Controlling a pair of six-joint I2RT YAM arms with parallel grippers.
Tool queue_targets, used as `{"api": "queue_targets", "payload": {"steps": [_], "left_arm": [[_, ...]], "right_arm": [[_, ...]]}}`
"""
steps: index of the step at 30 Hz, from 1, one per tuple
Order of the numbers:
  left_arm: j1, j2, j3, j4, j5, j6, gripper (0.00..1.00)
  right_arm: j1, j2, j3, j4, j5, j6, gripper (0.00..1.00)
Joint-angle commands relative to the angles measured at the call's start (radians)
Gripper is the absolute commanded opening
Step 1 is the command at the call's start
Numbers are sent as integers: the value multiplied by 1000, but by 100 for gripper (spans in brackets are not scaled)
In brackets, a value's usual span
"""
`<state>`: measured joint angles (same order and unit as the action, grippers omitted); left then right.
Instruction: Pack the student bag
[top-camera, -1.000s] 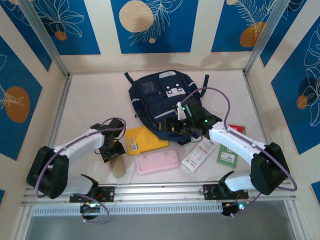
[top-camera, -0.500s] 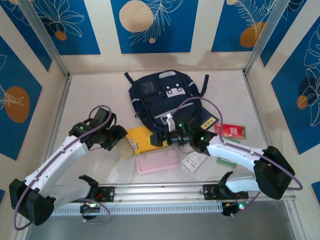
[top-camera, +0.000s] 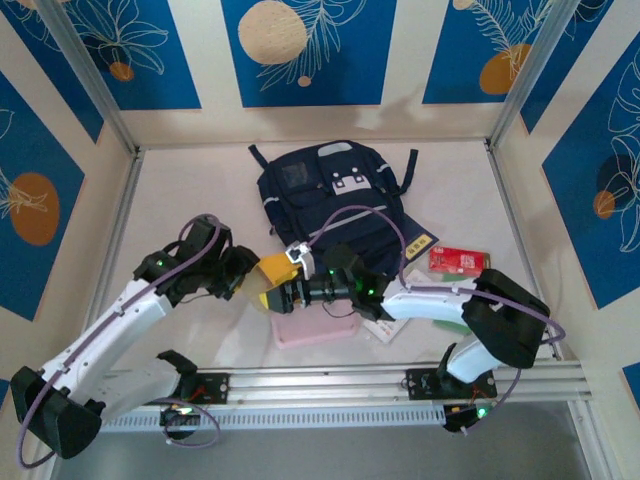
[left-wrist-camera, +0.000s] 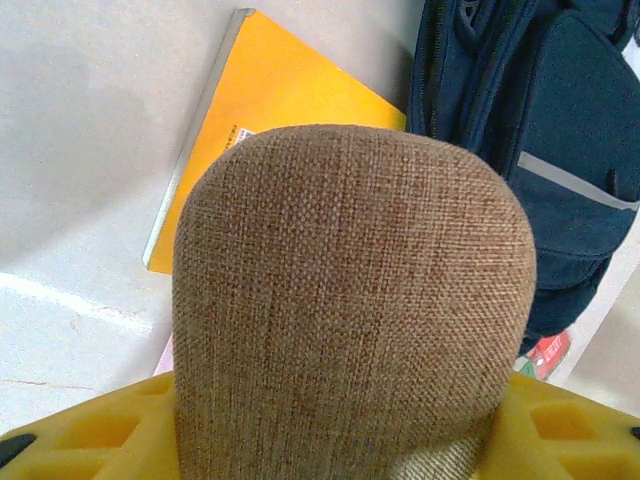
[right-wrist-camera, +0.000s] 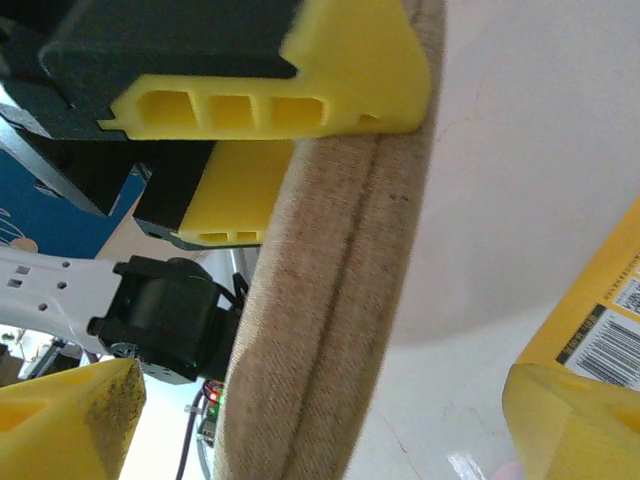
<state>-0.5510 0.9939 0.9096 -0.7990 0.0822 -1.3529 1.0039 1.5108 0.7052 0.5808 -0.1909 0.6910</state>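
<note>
Student bag (top-camera: 335, 190) comes last. Nearest, at lower centre, the left gripper (left-wrist-camera: 330, 445) clamps a brown fabric pouch (left-wrist-camera: 350, 280). Just beyond, the right gripper (top-camera: 278, 285) stands wide open, fingers flanking the pouch without touching. It should close squarely before the left lets go. Farthest, the bag lies at upper centre.

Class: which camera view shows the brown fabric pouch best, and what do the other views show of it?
Left wrist: the brown fabric pouch faces the lens, weave clear. Right wrist gives it edge-on, seam visible, yellow fingers pinching it. From the top it is too crowded to make out.
</note>
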Motion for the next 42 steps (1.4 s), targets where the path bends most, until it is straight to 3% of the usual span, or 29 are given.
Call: {"api": "queue_targets", "payload": {"steps": [1,6,16,18,21,25,31,37,42], "left_arm": [[-12,-14,-17,25,14,-73,49],[-17,-12,-34,47,15,-93,49],[-23,-4,-37,61,13,-84,50],[-23,0,-34,68,10,-69,55],[-22,21,-8,64,-1,-4,73],[-22,101,95,77,-15,273,83],[-23,271,284,94,0,758,88],[-24,472,476,154,131,1032,88],[-57,703,698,116,186,1209,83]], "right_arm": [[18,29,45,62,31,23,89],[33,76,81,62,48,50,78],[25,128,111,38,28,108,41],[12,116,104,33,29,119,38],[-9,79,79,11,49,114,37],[-36,-34,62,-161,141,24,34],[-105,-293,-26,-440,370,-93,34],[-257,-588,-137,-661,516,-97,31],[-418,-791,-189,-770,536,-85,30]]}}
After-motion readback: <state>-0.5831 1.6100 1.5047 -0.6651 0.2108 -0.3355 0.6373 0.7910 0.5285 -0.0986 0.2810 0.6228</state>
